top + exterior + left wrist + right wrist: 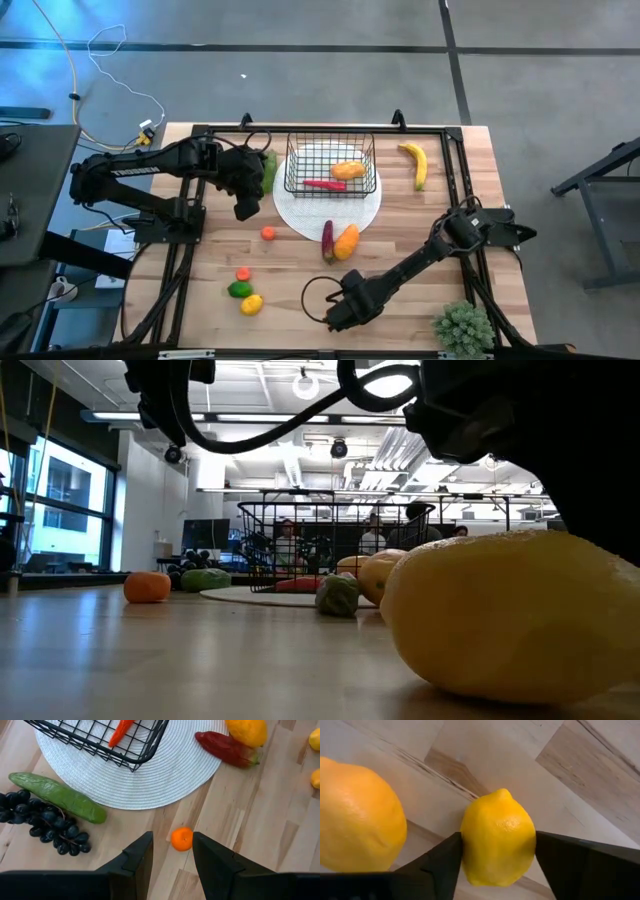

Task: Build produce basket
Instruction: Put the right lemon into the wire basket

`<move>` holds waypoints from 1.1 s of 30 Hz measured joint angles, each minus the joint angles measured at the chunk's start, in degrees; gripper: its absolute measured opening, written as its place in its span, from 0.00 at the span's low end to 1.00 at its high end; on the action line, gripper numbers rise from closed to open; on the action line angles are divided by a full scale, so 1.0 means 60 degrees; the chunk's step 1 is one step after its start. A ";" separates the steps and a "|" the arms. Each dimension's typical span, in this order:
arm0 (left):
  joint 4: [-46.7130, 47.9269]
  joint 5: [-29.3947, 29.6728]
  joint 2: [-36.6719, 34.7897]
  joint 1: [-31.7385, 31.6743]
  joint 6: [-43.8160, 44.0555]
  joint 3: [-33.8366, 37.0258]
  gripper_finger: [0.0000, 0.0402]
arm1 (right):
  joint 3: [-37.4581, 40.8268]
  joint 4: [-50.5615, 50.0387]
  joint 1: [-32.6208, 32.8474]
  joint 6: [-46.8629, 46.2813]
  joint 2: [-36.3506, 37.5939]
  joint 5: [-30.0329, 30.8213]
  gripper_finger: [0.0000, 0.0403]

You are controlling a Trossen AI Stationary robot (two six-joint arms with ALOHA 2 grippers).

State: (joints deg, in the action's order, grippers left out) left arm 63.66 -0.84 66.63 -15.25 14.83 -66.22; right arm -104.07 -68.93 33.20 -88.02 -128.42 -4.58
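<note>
Right claw (pixel 495 865) brackets one lemon (pixel 498 837) (second (pixel 357 817) beside it)

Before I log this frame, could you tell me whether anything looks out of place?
Nothing stands out. The basket sits upright on the white mat, loose produce lies on the table, and the right hand straddles a lemon.

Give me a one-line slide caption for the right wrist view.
Right pincer brackets a yellow lemon on the wooden table, a second lemon beside it.

Pale wood table (pixel 420 230), black wire basket (pixel 331 165), dimpled glossy lemon (pixel 497 837).
</note>
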 joint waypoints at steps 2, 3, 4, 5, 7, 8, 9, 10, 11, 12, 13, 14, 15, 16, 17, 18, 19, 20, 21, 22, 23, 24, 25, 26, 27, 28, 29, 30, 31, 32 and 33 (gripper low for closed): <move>-0.0003 0.0002 0.0000 -0.0002 0.0000 0.0000 0.32 | 0.0000 0.0000 -0.0031 0.0008 0.0000 -0.0001 0.48; -0.0003 0.0000 0.0000 0.0000 0.0000 0.0000 0.32 | 0.0000 0.0000 -0.0039 0.0073 0.0000 -0.0001 0.46; -0.0003 0.0000 0.0000 -0.0001 0.0000 0.0000 0.32 | 0.0000 -0.0002 -0.0063 0.0106 0.0000 0.0002 0.43; -0.0003 0.0000 0.0000 0.0000 0.0000 0.0000 0.32 | 0.0000 -0.0003 -0.0087 0.0169 0.0001 0.0003 0.40; -0.0003 0.0000 0.0000 0.0000 0.0002 0.0000 0.32 | 0.0000 -0.0004 -0.0116 0.0385 0.0007 0.0002 0.35; -0.0003 0.0000 0.0000 -0.0004 0.0000 0.0000 0.32 | 0.0000 -0.0004 -0.0143 0.0530 0.0008 -0.0001 0.33; -0.0003 0.0000 0.0000 -0.0004 0.0000 0.0000 0.32 | 0.0000 -0.0009 -0.0169 0.0666 0.0013 -0.0004 0.31; -0.0003 0.0000 0.0000 -0.0004 -0.0004 0.0000 0.32 | 0.0000 -0.0011 -0.0203 0.0743 0.0034 0.0003 0.30; -0.0003 0.0000 0.0000 -0.0004 -0.0036 0.0000 0.32 | 0.0000 -0.0004 -0.0238 0.0820 0.0062 0.0014 0.29; -0.0003 0.0000 0.0000 -0.0004 -0.0081 0.0000 0.32 | -0.0003 -0.0010 -0.0285 0.0938 0.0096 0.0034 0.29; -0.0003 0.0000 0.0000 -0.0004 -0.0143 0.0000 0.32 | -0.0017 -0.0037 -0.0314 0.1006 0.0147 0.0076 0.29; -0.0003 0.0000 0.0000 -0.0004 -0.0207 0.0000 0.32 | -0.0018 -0.0060 -0.0358 0.1072 0.0214 0.0148 0.29; -0.0003 0.0000 0.0000 -0.0004 -0.0229 0.0000 0.32 | -0.0022 -0.0081 -0.0414 0.1113 0.0298 0.0197 0.29; -0.0007 0.0000 0.0000 -0.0004 -0.0242 0.0000 0.32 | -0.0022 -0.0105 -0.0465 0.1170 0.0392 0.0260 0.29; -0.0003 0.0000 0.0000 -0.0004 -0.0248 0.0000 0.32 | -0.0023 -0.0115 -0.0528 0.1183 0.0483 0.0322 0.29; -0.0007 0.0000 0.0000 -0.0004 -0.0248 0.0000 0.32 | -0.0022 -0.0115 -0.0595 0.1246 0.0604 0.0407 0.29; -0.0004 0.0000 0.0000 -0.0004 -0.0241 0.0000 0.32 | -0.0022 -0.0113 -0.0670 0.1370 0.0724 0.0505 0.29; -0.0003 0.0000 0.0000 -0.0004 -0.0193 0.0000 0.32 | -0.0026 -0.0088 -0.0760 0.1476 0.0863 0.0582 0.29; -0.0007 0.0000 0.0000 -0.0004 -0.0104 0.0000 0.32 | -0.0026 -0.0074 -0.0845 0.1603 0.1016 0.0729 0.29; -0.0005 0.0000 0.0000 -0.0004 -0.0020 0.0000 0.32 | -0.0033 -0.0071 -0.0953 0.1725 0.1150 0.0878 0.29; -0.0008 0.0000 0.0000 -0.0004 0.0004 0.0001 0.32 | -0.0033 -0.0043 -0.1061 0.1846 0.1291 0.1022 0.29; -0.0010 0.0000 0.0000 -0.0004 0.0000 0.0000 0.32 | -0.0033 -0.0029 -0.1182 0.2008 0.1431 0.1168 0.29; -0.0008 0.0000 0.0000 -0.0004 0.0000 0.0000 0.32 | -0.0033 -0.0033 -0.1313 0.2178 0.1573 0.1307 0.29; -0.0011 0.0000 0.0000 -0.0004 0.0000 0.0000 0.32 | -0.0033 -0.0030 -0.1457 0.2367 0.1720 0.1463 0.29; -0.0016 0.0000 0.0000 -0.0004 0.0000 0.0000 0.32 | -0.0035 -0.0020 -0.1627 0.2578 0.1856 0.1637 0.29; -0.0034 0.0000 0.0000 -0.0004 0.0004 0.0001 0.32 | -0.0036 0.0024 -0.1803 0.2813 0.1979 0.1798 0.29; -0.0073 0.0000 0.0000 -0.0004 0.0006 0.0003 0.32 | -0.0036 0.0090 -0.1989 0.3053 0.2091 0.1918 0.29; -0.0103 0.0000 0.0000 -0.0004 0.0011 0.0002 0.32 | -0.0036 0.0180 -0.2195 0.3323 0.2190 0.1994 0.29; -0.0109 0.0004 0.0000 -0.0004 0.0006 0.0000 0.32 | -0.0036 0.0337 -0.2398 0.3621 0.2287 0.2040 0.29; -0.0109 0.0004 0.0000 -0.0004 0.0004 0.0004 0.32 | -0.0036 0.0520 -0.2602 0.3963 0.2380 0.2102 0.29; -0.0109 0.0004 0.0000 -0.0004 0.0007 0.0004 0.32 | -0.0036 0.0708 -0.2817 0.4303 0.2478 0.2154 0.29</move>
State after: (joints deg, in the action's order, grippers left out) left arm 63.00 -0.82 66.63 -15.27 14.87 -66.19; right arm -104.29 -64.68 16.29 -62.20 -113.55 8.35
